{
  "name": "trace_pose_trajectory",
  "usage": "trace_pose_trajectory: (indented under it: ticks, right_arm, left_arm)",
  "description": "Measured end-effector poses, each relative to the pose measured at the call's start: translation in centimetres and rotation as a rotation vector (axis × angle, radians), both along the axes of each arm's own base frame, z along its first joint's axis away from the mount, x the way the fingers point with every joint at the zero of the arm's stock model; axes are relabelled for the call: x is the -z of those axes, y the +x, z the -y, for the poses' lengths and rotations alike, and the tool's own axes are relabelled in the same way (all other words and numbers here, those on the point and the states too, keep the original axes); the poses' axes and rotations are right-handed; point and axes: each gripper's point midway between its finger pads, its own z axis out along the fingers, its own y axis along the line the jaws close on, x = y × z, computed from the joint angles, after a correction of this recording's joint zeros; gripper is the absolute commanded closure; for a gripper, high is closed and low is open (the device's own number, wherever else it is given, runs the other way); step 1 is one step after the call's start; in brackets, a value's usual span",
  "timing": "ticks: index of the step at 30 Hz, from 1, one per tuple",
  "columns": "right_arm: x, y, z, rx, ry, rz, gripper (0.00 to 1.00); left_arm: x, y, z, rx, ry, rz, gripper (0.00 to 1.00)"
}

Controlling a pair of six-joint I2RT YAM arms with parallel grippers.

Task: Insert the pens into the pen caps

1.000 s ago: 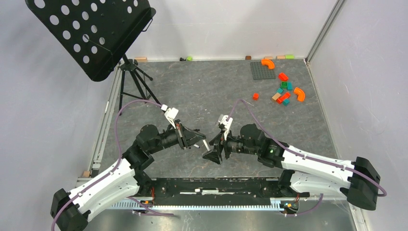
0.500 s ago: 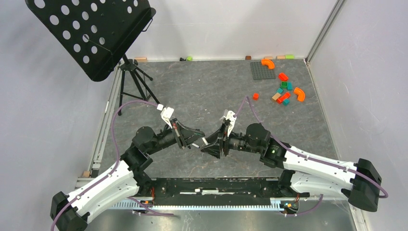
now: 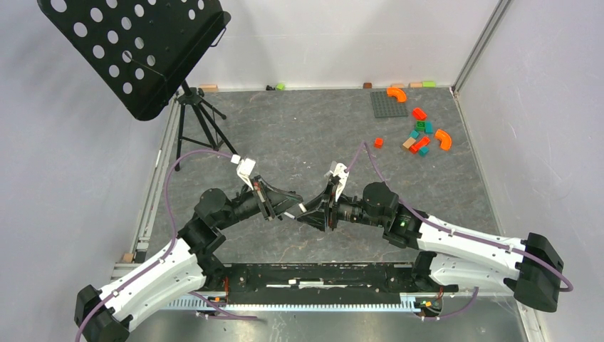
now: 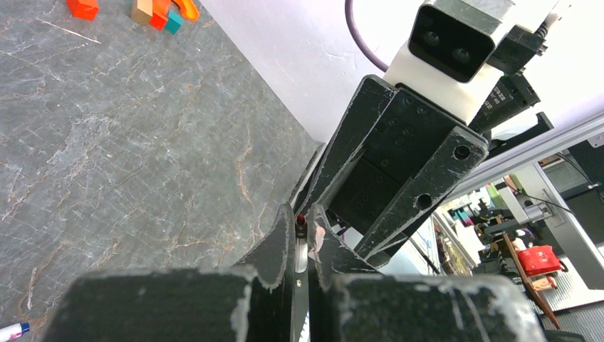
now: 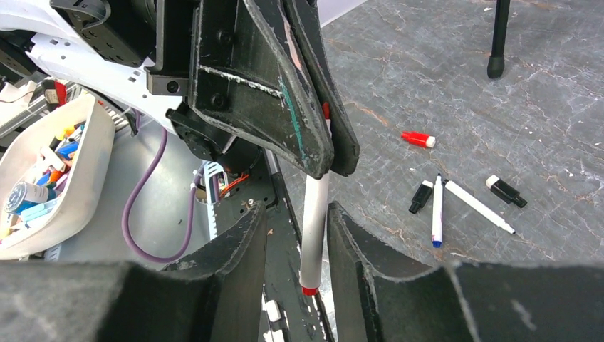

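In mid-air, white red-ended pen (image 5: 314,228), clamped by left pincer (image 4: 303,221), right pincer (image 5: 297,214) spread around it.

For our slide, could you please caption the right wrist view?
Left gripper holds a red-ended pen between the right gripper's open jaws; caps and pens lie beyond.

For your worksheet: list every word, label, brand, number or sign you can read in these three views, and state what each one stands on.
No text can be read in any view.
raised white pen: barrel shows no print.
loose pens and caps: too small to show any print.
markers in the white tub: labels too blurred to read.
red box in the background clutter: too small to read.
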Motion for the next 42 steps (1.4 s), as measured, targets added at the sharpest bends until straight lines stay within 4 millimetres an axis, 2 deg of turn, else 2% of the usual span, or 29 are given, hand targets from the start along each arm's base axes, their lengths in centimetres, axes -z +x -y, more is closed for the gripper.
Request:
trace_pose_trajectory:
  ticks: [15,16,19,22,23,24,27,29,31,35,40,42]
  right_arm:
    - [0.3,0.3,-0.1,0.012,-0.008,-0.001,0.76]
    - [0.3,0.3,-0.1,0.013,-0.009,-0.001,0.79]
    - [0.4,0.4,-0.1,0.02,-0.013,0.001,0.98]
    - [0.6,0.7,0.0,0.03,-0.018,-0.004,1.0]
    - [0.7,0.7,0.0,0.03,-0.019,-0.004,1.0]
    - [0.7,0.7,0.0,0.03,-0.021,-0.004,1.0]
    - [0.8,0.7,-0.1,0.032,-0.023,-0.006,1.0]
    - [0.9,0.9,0.0,0.039,-0.027,-0.001,1.0]
    - [1.1,1.1,0.1,0.056,-0.036,0.001,1.0]
    - [1.7,2.0,1.4,0.133,-0.064,0.008,1.0]
    - [3.6,3.4,3.6,0.257,-0.136,0.008,1.0]
    - [4.6,4.0,4.5,0.305,-0.175,0.006,1.0]
  left_arm:
    - [0.1,-0.1,-0.1,0.0,-0.002,0.002,0.98]
    - [0.1,-0.1,-0.1,0.0,-0.002,0.002,0.98]
    - [0.1,-0.1,-0.1,0.0,-0.002,0.002,0.98]
    - [0.2,-0.1,-0.1,-0.001,-0.003,0.002,0.98]
    - [0.2,-0.1,-0.1,-0.001,-0.003,0.002,0.96]
    - [0.2,-0.1,-0.2,-0.002,-0.003,0.002,0.88]
    - [0.4,0.0,-0.2,-0.01,0.0,-0.001,0.36]
    - [0.7,0.1,-0.4,-0.026,0.012,-0.011,0.23]
    - [1.2,0.3,-0.8,-0.05,0.032,-0.03,0.19]
    - [2.5,0.9,-2.0,-0.131,0.106,-0.098,0.18]
    - [4.4,2.8,-4.2,-0.303,0.254,-0.217,0.24]
    - [5.9,3.9,-5.8,-0.408,0.35,-0.275,0.26]
